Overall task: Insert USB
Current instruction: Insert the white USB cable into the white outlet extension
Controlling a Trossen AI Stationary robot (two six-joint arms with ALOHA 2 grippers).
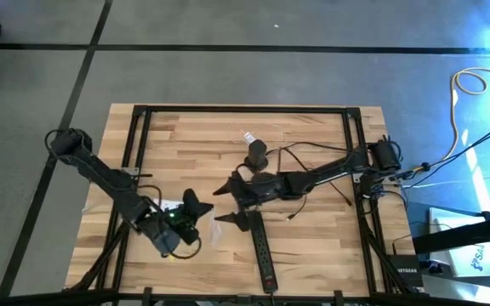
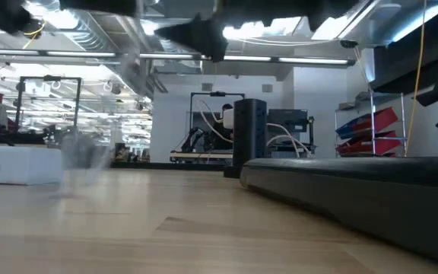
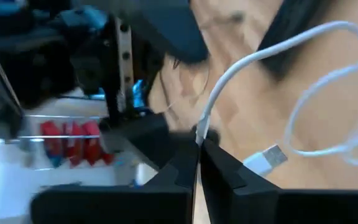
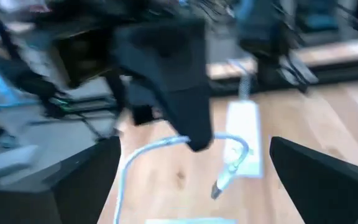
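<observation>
Standing by the wooden table and reading it from left to right, I see the left arm reaching in from about nine o'clock toward the lower middle of the top. The left gripper has its fingers pressed together, clamped on a thin white USB cable just behind its plug. From that arm's own camera the cable loops away over the wood, and the silver USB plug hangs free just beside the fingertips, clear of the table.

At the table's centre is the right gripper, its arm coming in from about three o'clock. Its jaws are spread wide, with nothing between them. It faces the left gripper, the two near each other but apart. In its wrist camera the plug dangles in front of the spread fingers.

A black power strip lies just below the right gripper and runs toward the six o'clock edge. A white adapter block lies flat on the wood beyond the plug.
</observation>
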